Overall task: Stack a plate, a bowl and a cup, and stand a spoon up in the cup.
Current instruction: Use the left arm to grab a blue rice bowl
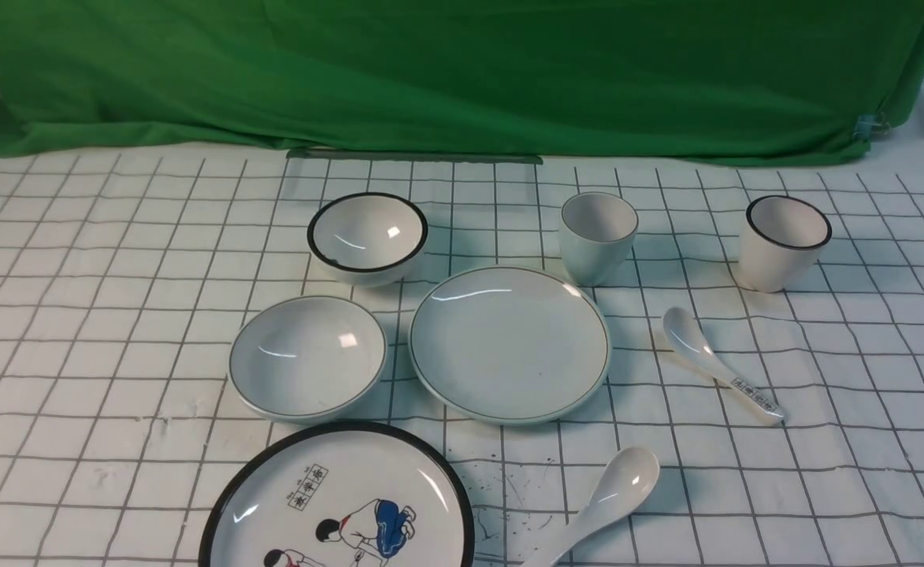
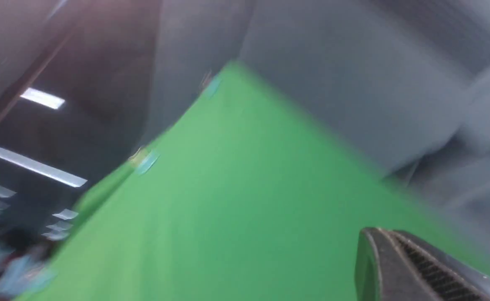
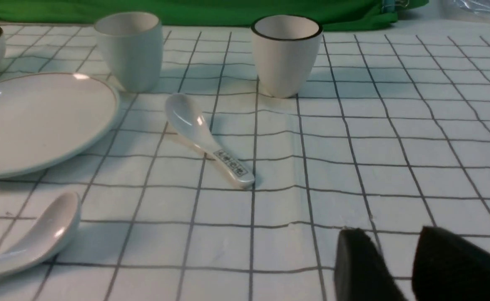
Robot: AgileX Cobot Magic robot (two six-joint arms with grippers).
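The plate [image 1: 509, 344] lies mid-table, with the wide shallow bowl [image 1: 308, 356] just to its left. The thin-rimmed cup [image 1: 597, 236] stands upright behind the plate's right side. The plain white spoon [image 1: 611, 492] lies near the front edge. Neither gripper shows in the front view. The right wrist view shows my right gripper [image 3: 395, 232] slightly open and empty, low over the cloth, with the plate [image 3: 31, 121], cup [image 3: 130, 50] and plain spoon [image 3: 31, 238] off to one side. My left gripper [image 2: 378, 234] looks shut and empty, aimed at the green backdrop in a blurred view.
A black-rimmed bowl [image 1: 367, 236] stands behind the shallow bowl. A black-rimmed cup [image 1: 784, 240] stands at the back right. A spoon with printed characters [image 1: 718, 364] lies right of the plate. A cartoon plate [image 1: 335, 504] sits at the front. A green cloth [image 1: 462, 71] hangs behind.
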